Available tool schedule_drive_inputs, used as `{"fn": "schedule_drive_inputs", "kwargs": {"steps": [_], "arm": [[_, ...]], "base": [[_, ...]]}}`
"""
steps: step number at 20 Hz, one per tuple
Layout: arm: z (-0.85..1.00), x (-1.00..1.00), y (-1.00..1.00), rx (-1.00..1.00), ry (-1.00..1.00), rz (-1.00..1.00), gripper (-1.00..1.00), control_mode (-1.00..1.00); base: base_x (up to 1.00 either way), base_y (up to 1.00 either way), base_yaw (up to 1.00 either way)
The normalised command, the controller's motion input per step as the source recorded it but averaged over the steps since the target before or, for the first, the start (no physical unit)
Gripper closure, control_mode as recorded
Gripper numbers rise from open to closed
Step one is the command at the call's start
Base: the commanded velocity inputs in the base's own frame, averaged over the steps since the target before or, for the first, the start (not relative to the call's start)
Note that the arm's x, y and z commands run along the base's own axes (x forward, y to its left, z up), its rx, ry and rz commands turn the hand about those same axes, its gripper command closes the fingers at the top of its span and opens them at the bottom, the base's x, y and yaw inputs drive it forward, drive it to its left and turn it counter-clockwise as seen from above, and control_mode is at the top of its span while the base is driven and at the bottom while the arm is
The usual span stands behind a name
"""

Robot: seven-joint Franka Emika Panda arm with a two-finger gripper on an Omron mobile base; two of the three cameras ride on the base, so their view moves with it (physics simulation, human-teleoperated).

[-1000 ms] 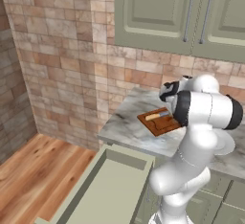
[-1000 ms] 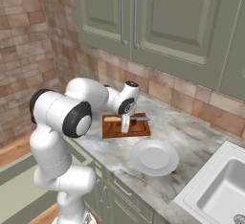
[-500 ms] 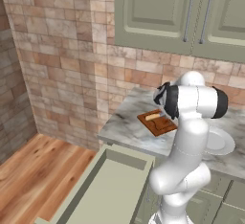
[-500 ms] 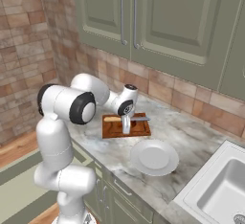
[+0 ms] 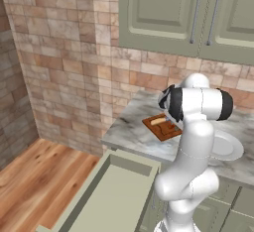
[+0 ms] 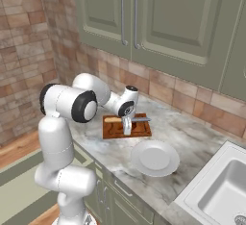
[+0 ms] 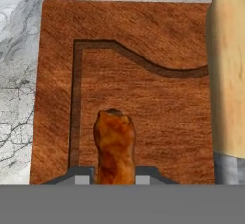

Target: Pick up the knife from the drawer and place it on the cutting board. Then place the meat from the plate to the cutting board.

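The claw (image 7: 113, 180) is closed narrow on the meat (image 7: 114, 146), just above the cutting board (image 7: 143, 74) on the counter (image 7: 19, 50). The risk, I think: if the claw opens too high, the meat can roll toward the board's edge or bump the knife (image 7: 228, 74), which lies close at 3 o'clock in the hand view. There the meat's long axis runs from 6 to 12 o'clock, its free end toward 12, nearly parallel to the knife handle. The plate (image 6: 154, 157) is beside the board.
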Motion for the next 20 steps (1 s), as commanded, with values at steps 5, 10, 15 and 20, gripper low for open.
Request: {"fn": "schedule_drive_inputs", "kwargs": {"steps": [5,10,15,20], "arm": [[-0.01,0.02,0.00,0.00,0.00,0.00,-1.00,-1.00],[0.00,0.00,0.00,0.00,0.00,0.00,-1.00,-1.00],[0.09,0.00,0.00,0.00,0.00,0.00,-1.00,-1.00],[0.47,-0.01,0.00,0.00,0.00,0.00,-1.00,-1.00]], "base": [[0.00,0.00,0.00],[0.00,0.00,0.00],[0.00,0.00,0.00],[0.00,0.00,0.00]]}}
